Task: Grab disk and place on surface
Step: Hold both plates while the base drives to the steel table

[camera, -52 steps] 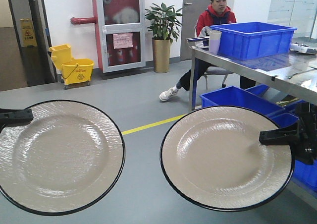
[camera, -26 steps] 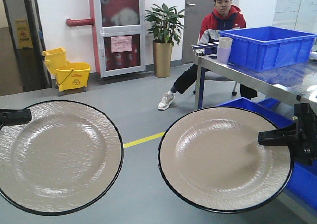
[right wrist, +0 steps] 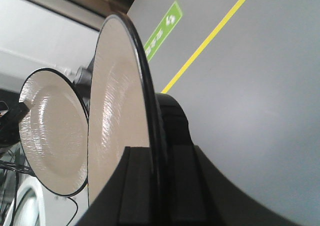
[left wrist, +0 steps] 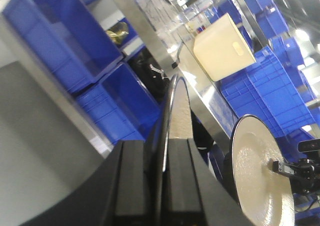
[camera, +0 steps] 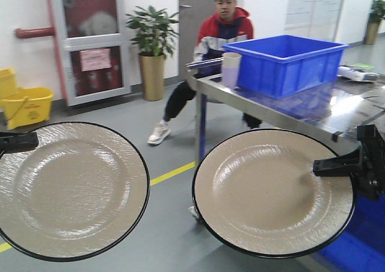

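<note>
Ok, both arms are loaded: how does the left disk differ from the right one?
The left disk is clamped at its left rim by the left gripper, the right disk at its right rim by the right gripper. In the front view the left disk hangs over grey floor; the right disk sits before the steel table edge. Both are beige, black-rimmed and face up.

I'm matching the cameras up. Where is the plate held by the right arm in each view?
Front view: right plate at lower right, face-on.
Left wrist view: at lower right, farther off, seen at a slant.
Right wrist view: at centre, close up, nearly edge-on.
Shared landmark: left plate, at lower left in the front view, edge-on at centre in the left wrist view, and at far left in the right wrist view.
</note>
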Controlling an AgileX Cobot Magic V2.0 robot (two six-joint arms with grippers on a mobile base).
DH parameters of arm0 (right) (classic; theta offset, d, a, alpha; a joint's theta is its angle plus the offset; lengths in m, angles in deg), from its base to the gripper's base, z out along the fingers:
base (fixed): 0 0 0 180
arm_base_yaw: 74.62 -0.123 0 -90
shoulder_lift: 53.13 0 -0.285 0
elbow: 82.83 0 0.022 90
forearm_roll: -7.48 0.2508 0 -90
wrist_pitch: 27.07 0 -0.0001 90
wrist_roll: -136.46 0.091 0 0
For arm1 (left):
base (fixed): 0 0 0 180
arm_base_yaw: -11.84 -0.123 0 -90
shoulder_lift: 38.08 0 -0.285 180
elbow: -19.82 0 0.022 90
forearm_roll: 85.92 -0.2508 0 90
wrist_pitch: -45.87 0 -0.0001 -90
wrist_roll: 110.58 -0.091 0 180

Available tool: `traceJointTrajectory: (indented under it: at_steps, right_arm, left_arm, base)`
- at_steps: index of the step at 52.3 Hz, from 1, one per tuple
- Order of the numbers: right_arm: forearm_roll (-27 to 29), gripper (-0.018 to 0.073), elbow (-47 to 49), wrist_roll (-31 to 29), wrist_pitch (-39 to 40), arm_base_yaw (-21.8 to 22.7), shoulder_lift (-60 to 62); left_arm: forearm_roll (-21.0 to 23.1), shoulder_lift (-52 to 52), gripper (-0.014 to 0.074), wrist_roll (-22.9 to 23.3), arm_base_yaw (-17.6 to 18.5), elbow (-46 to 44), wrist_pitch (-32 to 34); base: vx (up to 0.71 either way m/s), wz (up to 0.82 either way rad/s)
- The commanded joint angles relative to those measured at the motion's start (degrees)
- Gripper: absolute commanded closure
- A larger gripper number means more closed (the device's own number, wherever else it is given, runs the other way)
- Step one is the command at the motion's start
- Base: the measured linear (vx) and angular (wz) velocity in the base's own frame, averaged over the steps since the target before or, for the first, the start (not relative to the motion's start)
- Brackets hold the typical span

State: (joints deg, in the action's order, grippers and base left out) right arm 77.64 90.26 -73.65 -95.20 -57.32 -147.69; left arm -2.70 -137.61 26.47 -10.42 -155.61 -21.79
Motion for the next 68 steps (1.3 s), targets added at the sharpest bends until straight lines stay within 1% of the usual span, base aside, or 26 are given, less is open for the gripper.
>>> traceJointTrajectory:
  at_steps: [1,43,68]
  right_arm:
    - [8.0,0.0568,1.7,0.2,-1.0,0.2,2.5]
    - [8.0,0.0568,1.7,0.2,-1.0,0.2,2.5]
    - [8.0,0.0568,1.7,0.2,-0.9,0.2,2.5]
  left_arm:
    - [8.4,2.8,0.0604,1.1,0.0,-1.5,-3.2]
    - [8.4,2.8,0.0604,1.1,0.0,-1.5,-3.0]
    - [8.4,2.8,0.0604,1.1,0.0,-1.5,-3.0]
  base:
    - [0.46,-0.46]
    - [0.40,-0.47]
    - [0.30,-0.62]
